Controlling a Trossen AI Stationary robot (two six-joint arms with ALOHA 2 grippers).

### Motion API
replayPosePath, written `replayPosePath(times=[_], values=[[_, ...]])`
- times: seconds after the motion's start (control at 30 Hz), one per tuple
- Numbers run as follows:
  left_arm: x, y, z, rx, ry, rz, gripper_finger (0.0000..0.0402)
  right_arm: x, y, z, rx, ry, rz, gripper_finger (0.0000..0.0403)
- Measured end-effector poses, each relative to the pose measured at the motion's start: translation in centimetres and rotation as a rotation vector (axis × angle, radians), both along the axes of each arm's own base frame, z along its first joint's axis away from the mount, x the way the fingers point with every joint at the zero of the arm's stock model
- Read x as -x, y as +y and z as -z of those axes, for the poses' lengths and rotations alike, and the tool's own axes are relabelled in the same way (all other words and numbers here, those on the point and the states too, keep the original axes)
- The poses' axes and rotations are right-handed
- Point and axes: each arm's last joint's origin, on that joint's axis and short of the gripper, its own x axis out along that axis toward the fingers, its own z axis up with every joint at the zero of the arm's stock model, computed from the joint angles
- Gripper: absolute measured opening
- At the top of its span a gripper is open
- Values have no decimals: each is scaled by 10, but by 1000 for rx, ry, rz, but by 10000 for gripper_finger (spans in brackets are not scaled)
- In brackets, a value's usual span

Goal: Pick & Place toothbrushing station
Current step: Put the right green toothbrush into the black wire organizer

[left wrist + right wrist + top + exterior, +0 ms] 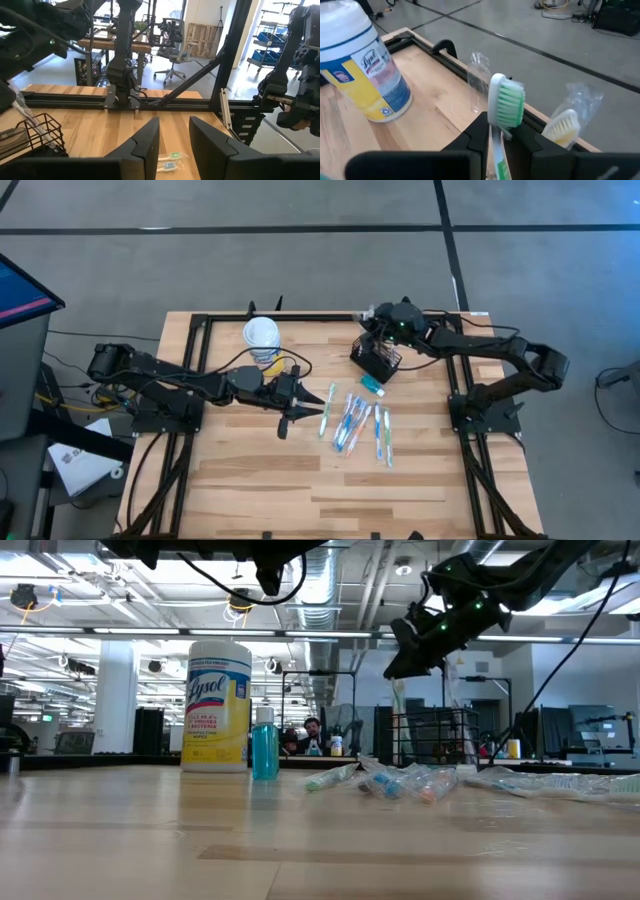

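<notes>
1. The right gripper [502, 137] hangs over the black mesh caddy [376, 358] at the table's far right. Between its fingers stands a green-bristled toothbrush [506, 107]. The right wrist view shows the fingers flanking the handle, but whether they pinch it or have just let go cannot be told.
2. That brush stands upright, head up, its long axis vertical, probably because it is being lowered handle-first into a compartment. A second, yellowish brush in clear wrap [562, 127] stands beside it, likewise head up.
3. The caddy sits upright with its mouth open to the top; in the high view its longer side runs diagonally across the table.
4. Nearer the front lie more wrapped toothbrushes [355, 423], spread flat in a loose fan, presumably awaiting their turn.
5. The left gripper [300, 402] waits beside this pile, fingers parted and empty, pointing toward the brushes. The yellow wipes canister [262, 338] stands behind it.
</notes>
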Motion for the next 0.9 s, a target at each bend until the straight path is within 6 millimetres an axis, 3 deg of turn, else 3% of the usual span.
replayPosePath(times=[0.47, 0.77, 0.9], values=[[0, 0, 0, 0, 3, 0, 102, 16, 4, -13, 2, 24, 10, 51], [0, 0, 0, 0, 3, -1, 102, 27, 3, -10, -39, 99, 33, 99], [0, 0, 0, -1, 3, -1, 102, 26, 1, -20, -34, 123, 28, 115]])
